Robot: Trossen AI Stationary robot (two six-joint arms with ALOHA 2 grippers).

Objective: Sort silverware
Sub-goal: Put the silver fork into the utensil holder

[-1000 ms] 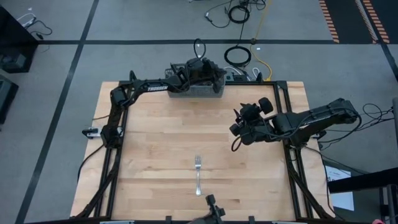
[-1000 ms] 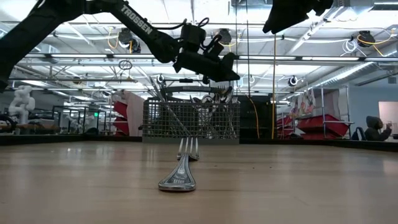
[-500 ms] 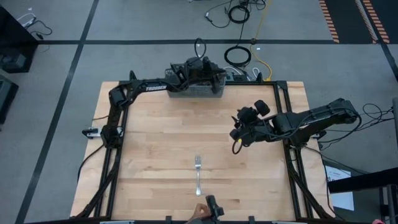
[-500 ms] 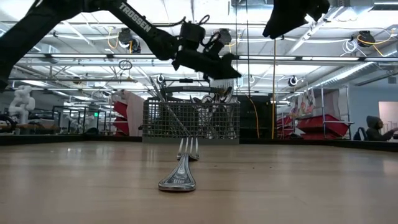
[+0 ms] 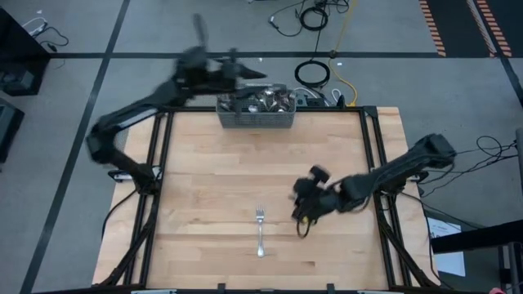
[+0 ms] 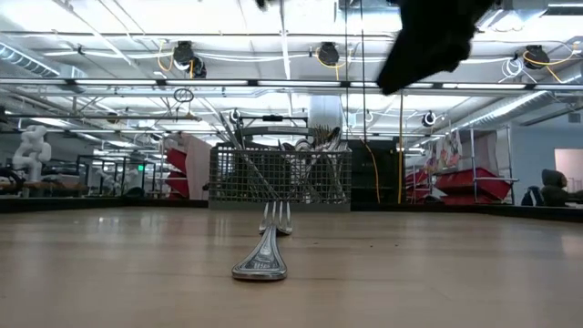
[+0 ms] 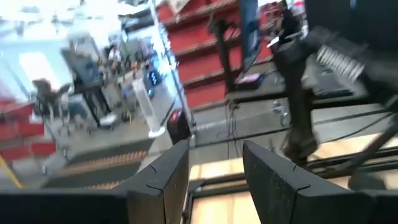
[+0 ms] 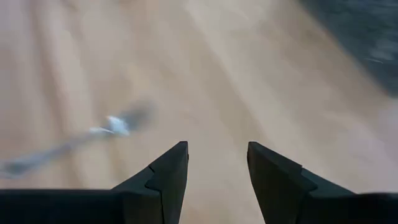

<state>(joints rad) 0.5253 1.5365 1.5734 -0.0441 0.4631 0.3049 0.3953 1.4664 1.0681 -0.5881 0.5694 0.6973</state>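
On the table: a wooden top [image 5: 204, 180] carries one fork and a mesh basket.
Fork: a single silver fork [image 5: 260, 229] lies flat near the front edge at the middle, tines toward the basket, handle toward the front; nothing touches it.
Basket: a grey wire-mesh basket [image 5: 255, 121] sits at the middle of the far edge, with the rest of the silverware [image 5: 263, 100] standing upright inside, handles and heads poking above the rim.
Right gripper: the right gripper [image 5: 304, 211] hangs above the wood just right of the fork; its fingers [image 8: 163, 180] are spread apart with nothing between them, and the fork shows ahead of them, blurred.
Left gripper: the left gripper [image 5: 249, 73] is raised over the floor behind the table, reaching across the basket's left half; its fingers [image 7: 163, 180] stand parted and empty.
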